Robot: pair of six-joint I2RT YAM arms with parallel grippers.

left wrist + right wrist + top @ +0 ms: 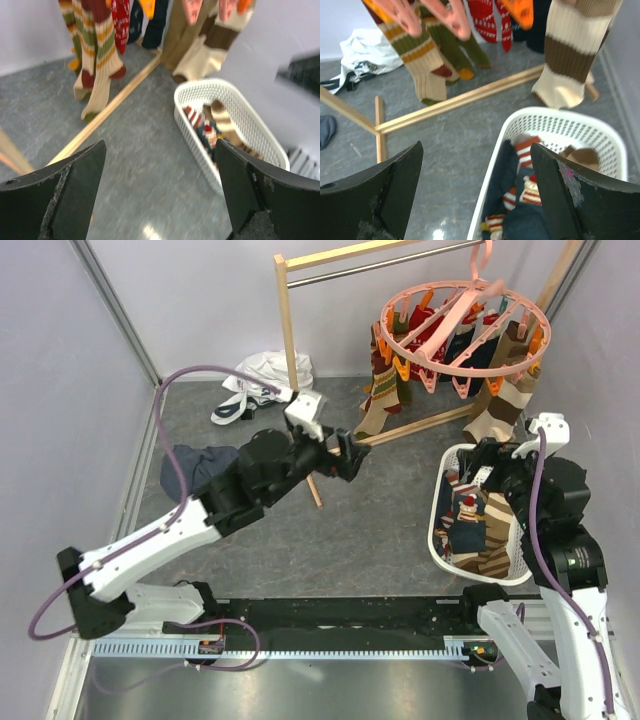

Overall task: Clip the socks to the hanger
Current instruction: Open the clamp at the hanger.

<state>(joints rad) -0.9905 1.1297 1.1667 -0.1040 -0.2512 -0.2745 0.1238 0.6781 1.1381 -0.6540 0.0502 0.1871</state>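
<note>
The round pink hanger hangs from the rail at the back right, and several striped socks are clipped to it. More socks lie in a white basket at the right. My left gripper is open and empty, in the air over the floor, left of the basket. My right gripper is open and empty above the basket's back-left rim, with loose socks below it. Hanging socks and pink clips show above in the right wrist view.
A wooden-framed rail with a metal bar stands at the back, its wooden foot running across the floor. A white garment with dark trim and a dark blue-grey cloth bundle lie at the left. Grey walls close both sides.
</note>
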